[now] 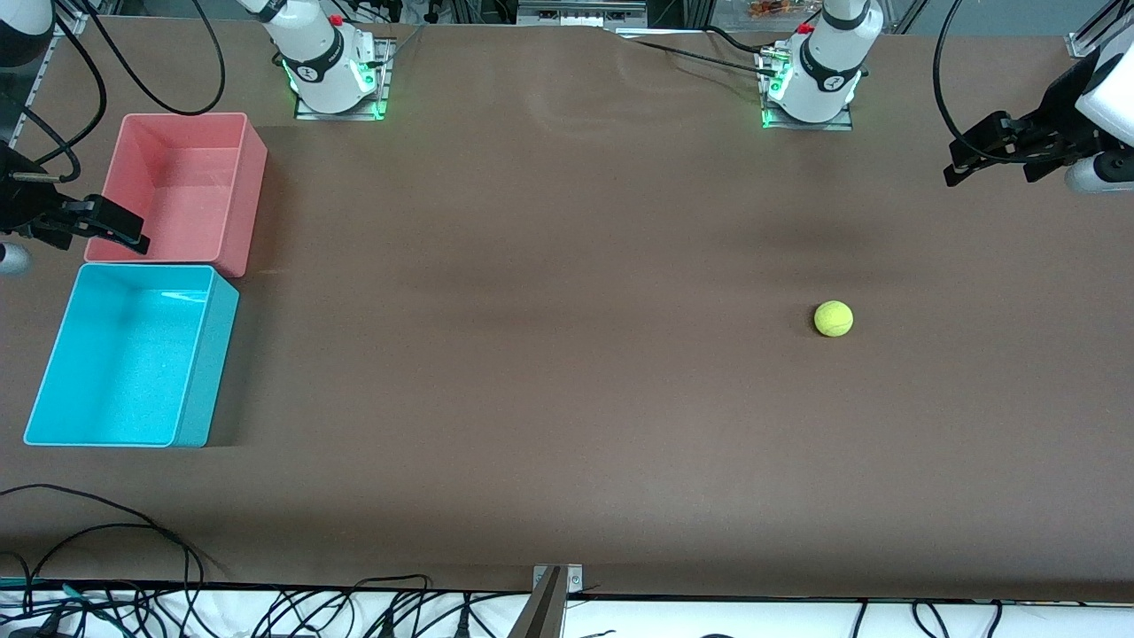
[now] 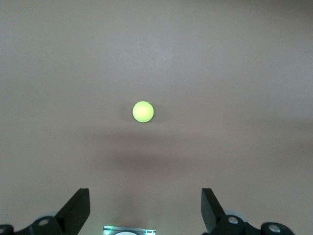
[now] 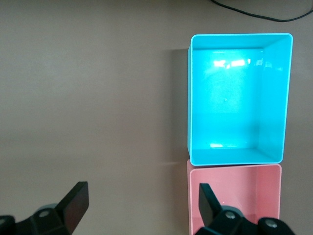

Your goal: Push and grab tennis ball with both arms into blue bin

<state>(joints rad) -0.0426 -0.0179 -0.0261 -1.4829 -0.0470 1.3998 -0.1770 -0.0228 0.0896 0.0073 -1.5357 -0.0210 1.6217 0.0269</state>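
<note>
The tennis ball (image 1: 834,319) lies alone on the brown table toward the left arm's end; it also shows in the left wrist view (image 2: 143,112). The blue bin (image 1: 124,354) stands empty at the right arm's end and shows in the right wrist view (image 3: 237,98). My left gripper (image 1: 988,168) hangs open and empty above the table's end, well apart from the ball; its jaws stand wide in the left wrist view (image 2: 144,196). My right gripper (image 1: 102,235) hangs open and empty over the edge of the pink bin, beside the blue bin (image 3: 143,191).
A pink-red bin (image 1: 177,186) stands empty right against the blue bin, farther from the front camera; it also shows in the right wrist view (image 3: 234,196). The arm bases (image 1: 332,71) (image 1: 815,75) stand along the back edge. Cables (image 1: 133,540) lie at the front edge.
</note>
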